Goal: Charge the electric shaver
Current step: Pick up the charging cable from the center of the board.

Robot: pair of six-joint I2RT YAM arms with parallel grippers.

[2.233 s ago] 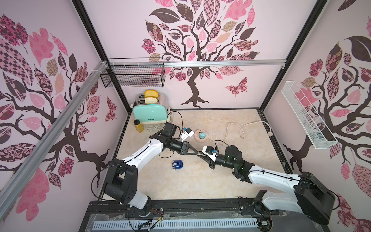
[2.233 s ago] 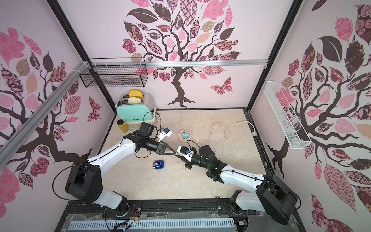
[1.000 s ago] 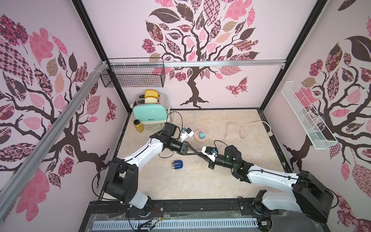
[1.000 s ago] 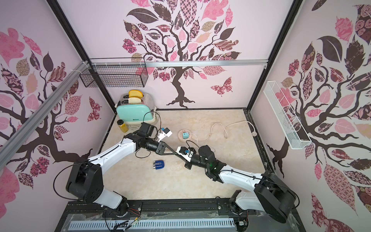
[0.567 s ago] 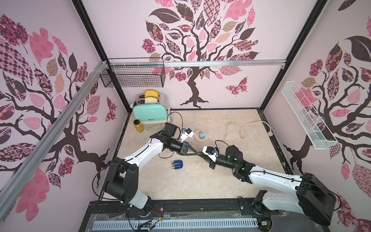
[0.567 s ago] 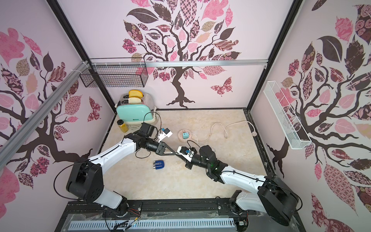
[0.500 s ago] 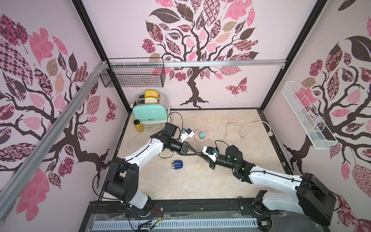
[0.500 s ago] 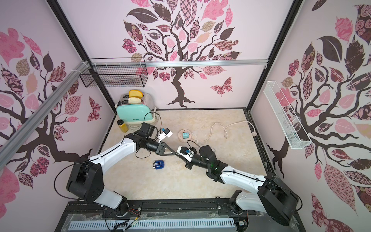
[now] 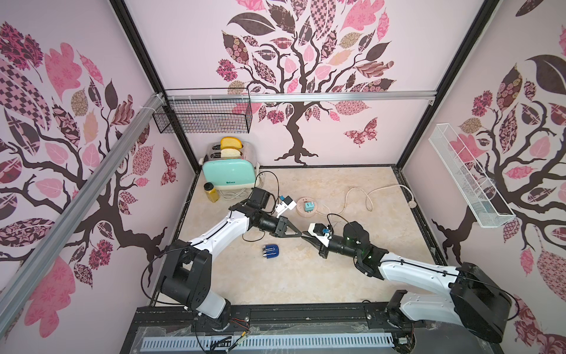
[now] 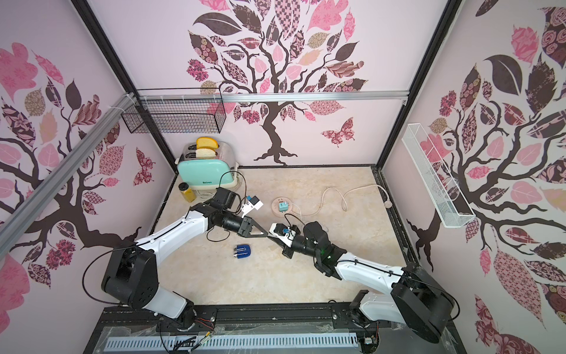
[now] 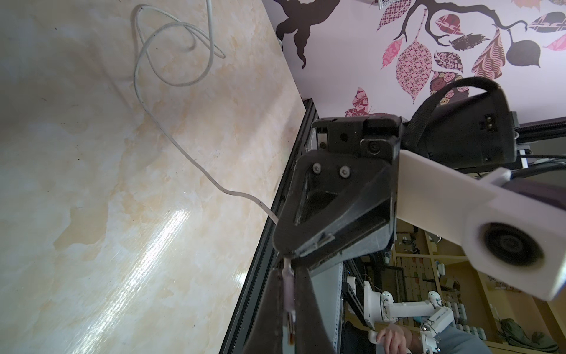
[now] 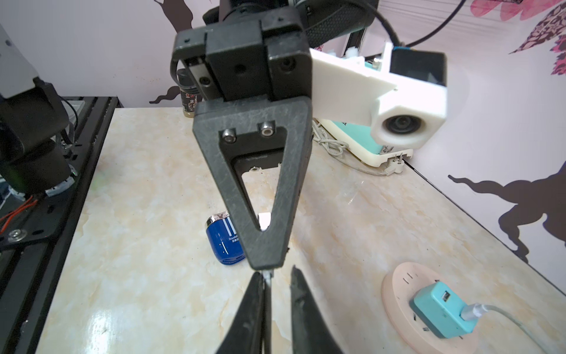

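My left gripper (image 9: 301,234) pinches the plug (image 11: 288,285), right gripper (image 12: 277,272) barely open beside it; shaver (image 9: 270,252) lies to their left, base facing them.

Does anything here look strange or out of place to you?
Nothing is spilled or broken. What stands out: the left gripper and right gripper meet tip to tip in mid-air, the left pinching the white cable's plug, while the electric shaver lies alone on the table, with nothing plugged in.

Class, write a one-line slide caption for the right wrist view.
Left tool grips the cable tip within the open right tool; electric shaver lies untouched behind.
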